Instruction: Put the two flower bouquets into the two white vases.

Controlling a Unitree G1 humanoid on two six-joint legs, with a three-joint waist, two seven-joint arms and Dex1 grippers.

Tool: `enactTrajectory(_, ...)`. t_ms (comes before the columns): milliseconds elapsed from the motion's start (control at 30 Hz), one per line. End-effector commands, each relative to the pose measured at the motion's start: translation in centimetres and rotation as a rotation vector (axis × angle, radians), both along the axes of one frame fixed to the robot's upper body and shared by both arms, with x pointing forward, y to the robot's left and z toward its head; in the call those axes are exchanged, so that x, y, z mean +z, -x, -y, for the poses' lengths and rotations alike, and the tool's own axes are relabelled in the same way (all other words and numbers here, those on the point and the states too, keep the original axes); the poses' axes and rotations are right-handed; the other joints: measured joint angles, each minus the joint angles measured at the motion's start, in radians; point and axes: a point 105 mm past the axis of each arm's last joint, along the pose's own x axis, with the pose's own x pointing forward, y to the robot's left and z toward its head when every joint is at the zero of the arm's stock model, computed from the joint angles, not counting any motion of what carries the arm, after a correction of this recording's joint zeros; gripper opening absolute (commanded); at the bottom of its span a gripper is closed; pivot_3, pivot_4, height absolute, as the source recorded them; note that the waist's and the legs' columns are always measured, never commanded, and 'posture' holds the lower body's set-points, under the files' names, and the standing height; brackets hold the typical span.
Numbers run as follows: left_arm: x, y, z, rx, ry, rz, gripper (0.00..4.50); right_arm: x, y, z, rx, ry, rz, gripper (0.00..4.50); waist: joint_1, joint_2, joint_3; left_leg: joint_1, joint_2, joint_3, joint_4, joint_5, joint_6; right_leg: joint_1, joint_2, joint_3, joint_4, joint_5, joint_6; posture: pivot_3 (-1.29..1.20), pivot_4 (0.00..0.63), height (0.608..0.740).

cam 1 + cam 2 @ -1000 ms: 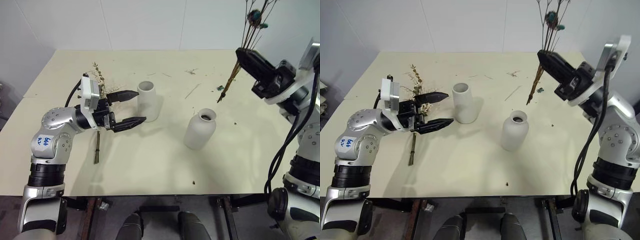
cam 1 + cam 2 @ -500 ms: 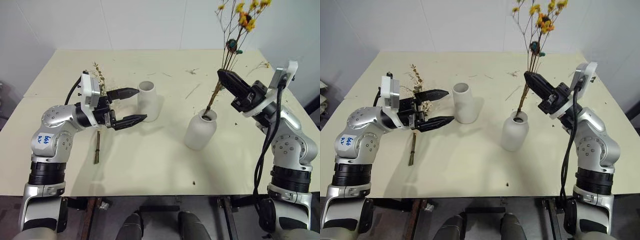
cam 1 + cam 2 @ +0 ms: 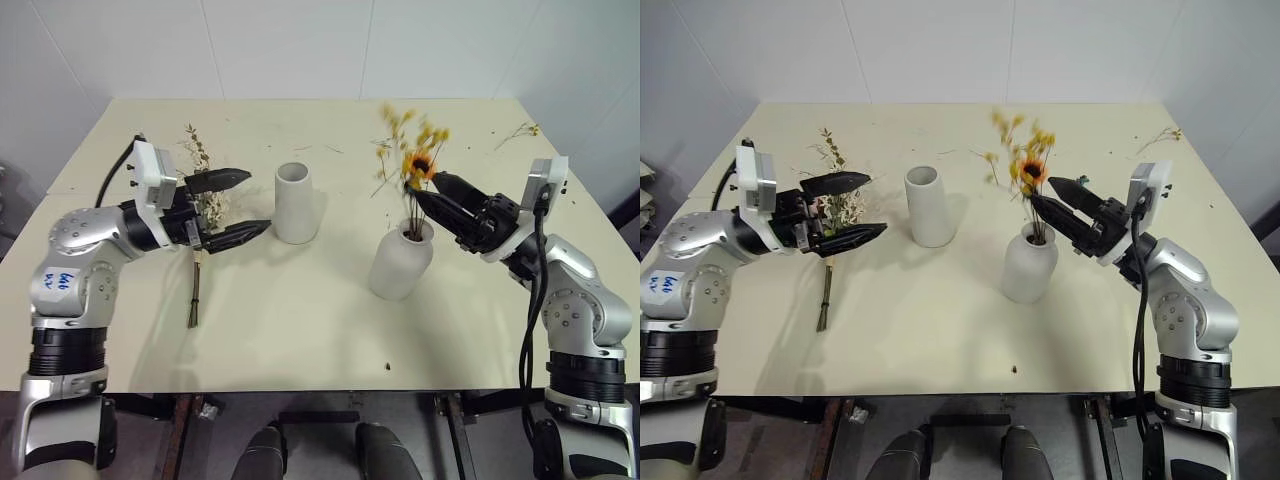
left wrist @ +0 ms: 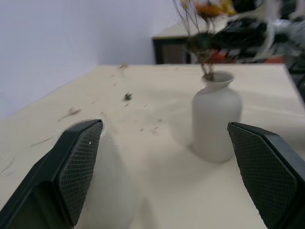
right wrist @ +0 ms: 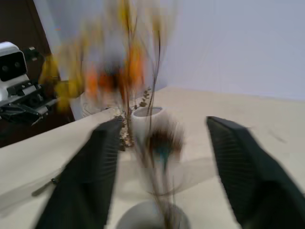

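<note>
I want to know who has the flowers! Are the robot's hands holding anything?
No. Both grippers, left and right, are open; the yellow bouquet stands in the rounded vase.

Silver arms, black textured jaws

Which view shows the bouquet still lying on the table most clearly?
The left eye view: the larger bouquet lies left of the cylinder vase, its stem clear below the left claw. The right eye view shows the same. The right wrist view catches only blurred sprigs.
</note>
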Motion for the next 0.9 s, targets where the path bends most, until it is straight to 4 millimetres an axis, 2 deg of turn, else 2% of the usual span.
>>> enactTrajectory(33, -0.4, -1.5, -3.2, 0.271, -0.055, -0.126, 4.50, 1.9, 1.0, 1.9, -0.030, 0.094, 0.086, 4.37, 0.000, 0.000, 0.000, 0.000, 0.000, 0.000, 0.000, 0.000, 0.000, 0.000, 0.000, 0.000, 0.000, 0.000, 0.000, 0.00, 0.150, 0.740)
enactTrajectory(67, -0.6, -1.8, -3.8, 0.320, -0.059, -0.159, 4.50, 2.0, 1.0, 2.1, -0.034, 0.107, 0.087, 4.44, 0.000, 0.000, 0.000, 0.000, 0.000, 0.000, 0.000, 0.000, 0.000, 0.000, 0.000, 0.000, -0.001, 0.000, 0.000, 0.00, 0.150, 0.740)
enactTrajectory(200, -3.6, -1.7, -7.2, 0.630, -0.204, -0.436, 4.50, 2.9, 1.2, 5.3, -0.046, 0.242, 0.084, 4.44, -0.001, 0.000, 0.000, 0.000, 0.000, 0.000, -0.001, 0.000, 0.001, 0.000, 0.000, 0.000, -0.001, 0.000, 0.000, 0.00, 0.150, 0.740)
enactTrajectory(333, -4.6, -1.0, -7.9, 0.751, -0.264, -0.581, 4.50, 3.3, 1.1, 7.8, -0.049, 0.355, 0.063, 4.44, -0.003, -0.001, 0.000, 0.000, -0.001, 0.000, -0.002, -0.001, 0.001, 0.000, -0.001, 0.000, -0.002, -0.001, 0.000, 0.00, 0.150, 0.740)
enactTrajectory(400, -5.1, -0.9, -8.7, 0.804, -0.286, -0.620, 4.50, 3.1, 1.1, 7.9, -0.036, 0.379, 0.054, 4.44, -0.003, -0.001, 0.000, 0.000, 0.000, 0.000, -0.002, -0.001, 0.001, 0.000, 0.000, -0.001, -0.002, -0.001, -0.001, 0.00, 0.150, 0.740)
enactTrajectory(467, -5.8, -1.0, -8.6, 0.827, -0.276, -0.661, 4.50, 3.1, 1.0, 8.5, -0.042, 0.399, 0.056, 4.44, -0.005, -0.001, 0.000, 0.000, 0.001, 0.000, -0.003, -0.001, 0.000, 0.000, 0.000, -0.001, -0.002, -0.002, -0.001, 0.00, 0.150, 0.740)
enactTrajectory(567, -7.6, -1.0, -8.4, 0.864, -0.303, -0.734, 4.50, 3.7, 1.1, 8.6, -0.038, 0.379, 0.073, 4.44, -0.010, -0.001, 0.001, 0.000, 0.000, 0.000, -0.003, -0.001, 0.000, 0.000, -0.001, -0.001, -0.002, -0.002, -0.001, 0.00, 0.150, 0.740)
enactTrajectory(667, -9.5, -0.9, -7.7, 0.858, -0.326, -0.799, 4.50, 3.2, 1.5, 8.4, -0.028, 0.386, 0.069, 4.44, -0.010, -0.001, 0.001, 0.000, 0.000, 0.000, -0.003, -0.001, 0.000, -0.001, -0.001, -0.001, -0.002, -0.002, -0.001, 0.00, 0.150, 0.740)
enactTrajectory(900, -12.0, -2.9, -7.3, 0.894, -0.242, -0.852, 4.50, 2.3, 2.8, 7.2, 0.018, 0.397, 0.058, 4.44, 0.001, 0.000, 0.000, 0.000, 0.000, 0.000, -0.001, -0.001, 0.000, -0.001, -0.001, -0.001, 0.000, -0.002, -0.001, 0.00, 0.150, 0.740)
